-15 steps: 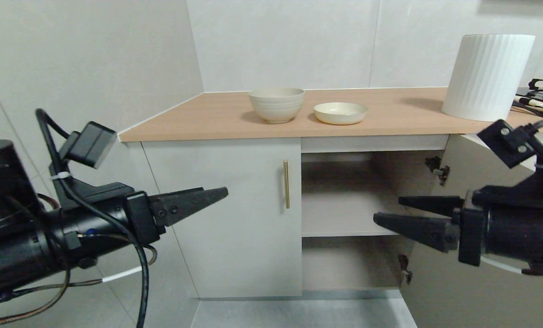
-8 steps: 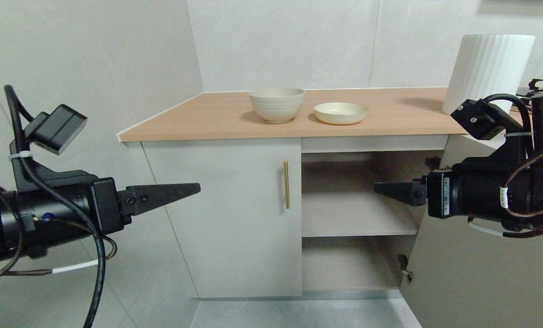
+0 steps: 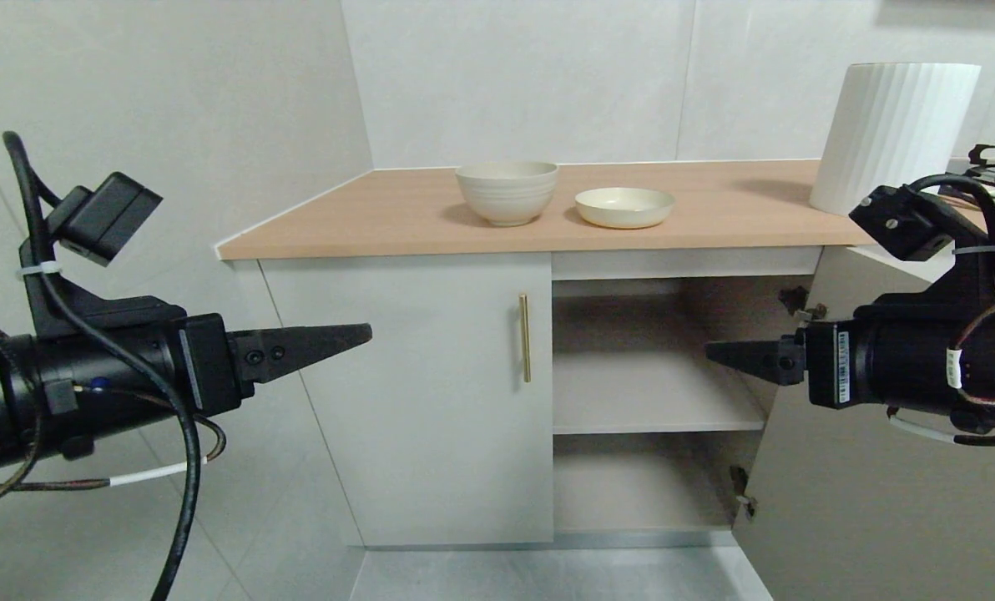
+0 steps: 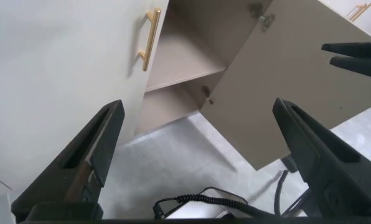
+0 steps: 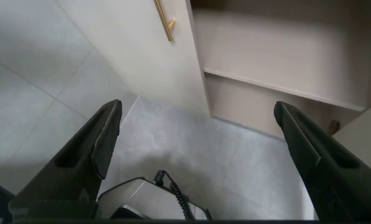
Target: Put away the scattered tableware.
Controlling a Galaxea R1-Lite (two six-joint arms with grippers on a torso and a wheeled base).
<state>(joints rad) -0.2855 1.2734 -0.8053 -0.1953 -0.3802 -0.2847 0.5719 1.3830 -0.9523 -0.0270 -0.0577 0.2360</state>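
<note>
Head view: nearest, the left gripper (image 3: 366, 334) and right gripper (image 3: 712, 351) hung empty, jaws apart, before the open cupboard (image 3: 656, 392); beyond, on the table (image 3: 364, 227), a bowl (image 3: 507, 192) stood beside a shallow dish (image 3: 624, 207); both likely rigid, smooth, breakable; best gripped at the rim.

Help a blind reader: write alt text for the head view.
A bowl and a dish sit side by side on a wooden counter above a cabinet with its right door open. The left gripper and right gripper hover before it, holding nothing.
</note>
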